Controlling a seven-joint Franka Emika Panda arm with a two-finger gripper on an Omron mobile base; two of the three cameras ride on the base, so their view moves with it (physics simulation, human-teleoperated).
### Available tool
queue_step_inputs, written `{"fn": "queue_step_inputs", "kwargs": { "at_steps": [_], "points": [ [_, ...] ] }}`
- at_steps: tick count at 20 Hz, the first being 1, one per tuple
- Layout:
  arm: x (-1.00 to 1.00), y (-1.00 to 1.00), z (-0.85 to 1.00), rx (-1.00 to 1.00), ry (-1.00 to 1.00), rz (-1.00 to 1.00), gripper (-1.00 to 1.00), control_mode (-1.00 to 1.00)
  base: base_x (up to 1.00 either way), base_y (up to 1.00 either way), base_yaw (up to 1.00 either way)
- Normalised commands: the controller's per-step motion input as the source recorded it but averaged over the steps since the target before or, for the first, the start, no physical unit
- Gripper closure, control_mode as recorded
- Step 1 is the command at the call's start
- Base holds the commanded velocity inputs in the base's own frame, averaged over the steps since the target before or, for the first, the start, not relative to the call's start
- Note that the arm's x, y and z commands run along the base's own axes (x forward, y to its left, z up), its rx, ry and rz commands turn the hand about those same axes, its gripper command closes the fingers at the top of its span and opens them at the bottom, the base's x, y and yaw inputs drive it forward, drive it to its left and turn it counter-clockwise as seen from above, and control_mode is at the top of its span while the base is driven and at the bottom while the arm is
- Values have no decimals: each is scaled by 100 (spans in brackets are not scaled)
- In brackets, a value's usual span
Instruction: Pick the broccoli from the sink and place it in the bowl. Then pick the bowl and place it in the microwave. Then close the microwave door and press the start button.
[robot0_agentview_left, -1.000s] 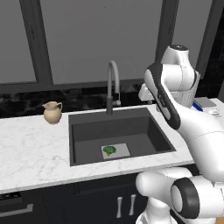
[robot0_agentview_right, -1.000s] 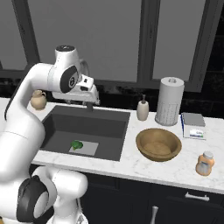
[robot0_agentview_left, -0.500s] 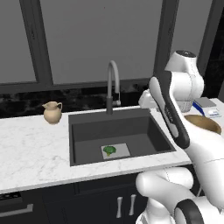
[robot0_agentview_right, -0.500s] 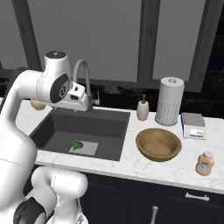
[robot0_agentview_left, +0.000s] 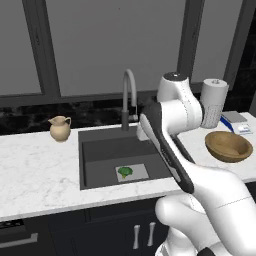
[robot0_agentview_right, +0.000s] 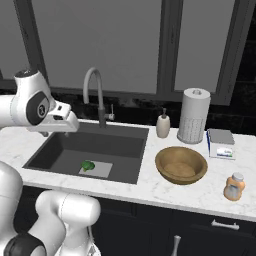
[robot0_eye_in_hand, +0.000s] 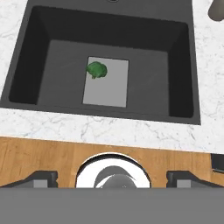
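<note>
- My gripper (robot0_eye_in_hand: 112, 177) is spread wide with nothing between the jaws; in the hand view the two dark fingertips (robot0_eye_in_hand: 40, 177) sit far apart at the bottom edge, pointing down past the near counter edge.
- From there the broccoli (robot0_eye_in_hand: 96, 70) lies ahead and slightly left of my centre line, well apart from the tips and much lower, down on the floor of the sink (robot0_eye_in_hand: 175, 74).
- It rests on the pale drain plate (robot0_eye_in_hand: 107, 87), near that plate's upper left corner in the hand view, clear of all four basin walls.
- I judge the floret roughly round from above, its stem too small to read, so I see no long axis to line the jaws up with.
- I judge the coming move as a reach forward and a long drop into the basin.
- From the right base view the bowl (robot0_agentview_right: 181, 165) waits on the counter just right of the sink, apart from the paper towel roll (robot0_agentview_right: 193, 116) behind it.
</note>
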Motion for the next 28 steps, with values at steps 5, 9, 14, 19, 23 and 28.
{"fn": "queue_step_inputs", "kwargs": {
  "at_steps": [5,9,14,19,23,28],
  "points": [
    [8,34,-41,-7,8,0,-100,-100,0,0,0],
    [24,22,-36,-3,5,0,-100,-100,0,0,0],
    [31,15,-43,0,0,0,-100,-100,0,0,0],
    [30,6,-57,0,-2,0,-100,-100,0,0,0],
    [32,0,-51,0,-1,0,-100,-100,0,0,0],
    [43,1,-35,0,0,0,-100,-100,0,0,0]
  ]
}}
